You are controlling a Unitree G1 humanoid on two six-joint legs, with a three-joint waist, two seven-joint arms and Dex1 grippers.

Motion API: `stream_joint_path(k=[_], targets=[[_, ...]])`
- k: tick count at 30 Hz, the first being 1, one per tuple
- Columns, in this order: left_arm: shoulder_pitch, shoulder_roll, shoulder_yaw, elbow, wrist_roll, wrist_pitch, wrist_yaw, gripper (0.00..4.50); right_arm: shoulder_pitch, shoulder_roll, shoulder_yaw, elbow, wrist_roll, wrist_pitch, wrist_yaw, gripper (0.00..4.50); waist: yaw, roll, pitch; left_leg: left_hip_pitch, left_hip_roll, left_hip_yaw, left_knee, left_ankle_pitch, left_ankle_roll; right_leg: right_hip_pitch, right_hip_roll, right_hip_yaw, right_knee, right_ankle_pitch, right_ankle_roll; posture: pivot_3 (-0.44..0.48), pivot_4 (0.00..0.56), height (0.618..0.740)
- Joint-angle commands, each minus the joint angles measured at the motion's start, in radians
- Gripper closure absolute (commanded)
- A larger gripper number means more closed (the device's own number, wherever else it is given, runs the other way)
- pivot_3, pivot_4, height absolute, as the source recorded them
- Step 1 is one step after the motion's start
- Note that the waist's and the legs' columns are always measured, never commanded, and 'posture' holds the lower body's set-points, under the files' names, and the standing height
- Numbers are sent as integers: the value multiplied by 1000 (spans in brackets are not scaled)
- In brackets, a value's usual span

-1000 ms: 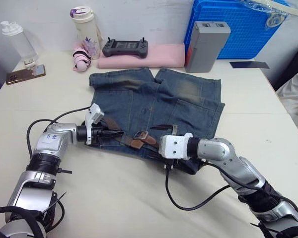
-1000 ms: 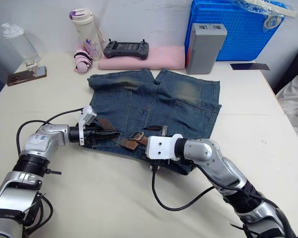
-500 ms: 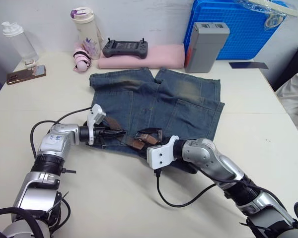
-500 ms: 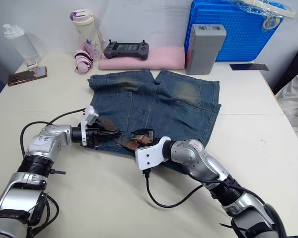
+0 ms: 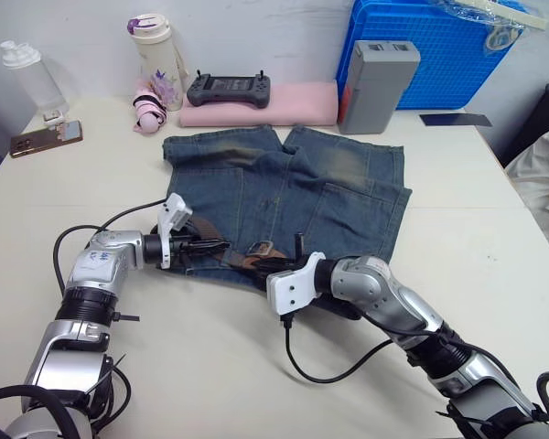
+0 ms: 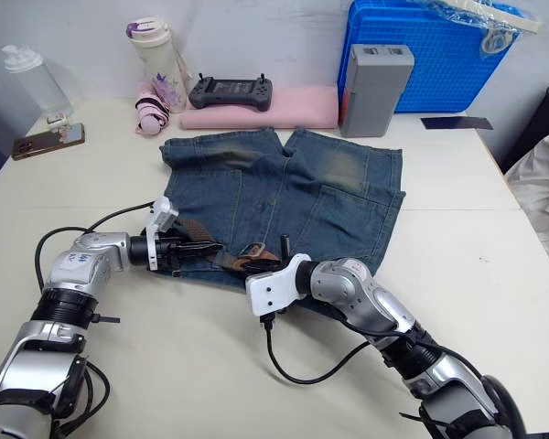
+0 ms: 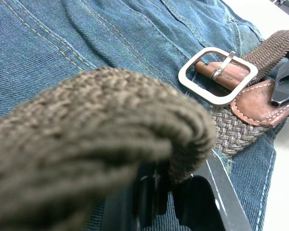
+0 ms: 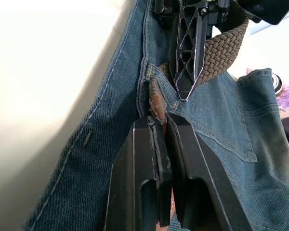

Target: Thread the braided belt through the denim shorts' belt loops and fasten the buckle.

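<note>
You see blue denim shorts (image 5: 293,197) with faded tan patches on both legs and pale contrast stitching. The braided belt (image 7: 86,139) is dark brown in a woven pattern, ending in a reddish-brown leather tab (image 7: 255,103) with light stitching. Its buckle (image 7: 216,74) is silver. Behind them you have a blue crate (image 5: 439,50), a pink pad (image 5: 265,105) and a grey box (image 5: 377,84).

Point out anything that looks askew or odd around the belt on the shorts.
The braided belt is bunched in a hump over the left gripper, which is shut on it, instead of lying flat along the waistband of the denim shorts. The buckle lies unfastened on the denim, its prong through nothing.
</note>
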Motion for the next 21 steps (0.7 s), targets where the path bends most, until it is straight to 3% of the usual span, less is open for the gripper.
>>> stream_joint_path(k=[1, 6, 13, 16, 20, 21], targets=[[10, 7, 49, -57, -43, 71, -7, 3599, -3, 11, -24, -26, 7, -11, 1, 4500, 0, 0, 0, 0, 0, 0, 0, 0, 0, 0, 0, 0, 0, 0, 0, 0, 150, 725], [53, 33, 133, -180, -89, 201, 80, 1552, 2, 10, -28, -28, 3, -8, -2, 4500, -3, 0, 0, 0, 0, 0, 0, 0, 0, 0, 0, 0, 0, 0, 0, 0, 150, 725], [290, 37, 281, -584, -233, 457, 245, 1552, 5, 17, -32, -22, 1, -5, -7, 4500, -13, 0, 0, 0, 1, -1, 0, 0, 0, 0, -1, 1, 0, 0, 0, 0, 150, 725], [372, 15, 311, -690, -241, 487, 334, 2376, 7, 18, -33, -24, 4, -5, -5, 4500, -12, 0, 0, 0, 0, -1, 0, 0, 0, 0, -1, 1, 0, 0, 0, 0, 150, 725], [399, -43, 332, -739, -199, 467, 493, 4254, 13, 12, -40, -33, 15, -7, 3, 4500, -8, 0, 0, 2, 0, -1, 0, 0, 0, 1, -1, 1, 0, 0, 0, 0, 150, 725], [399, -56, 333, -743, -187, 458, 529, 4447, 15, 9, -43, -39, 19, -5, 7, 4500, -6, 0, 0, 2, 0, -1, 0, 0, 0, 1, -1, 1, 0, 0, 0, 0, 150, 725]])
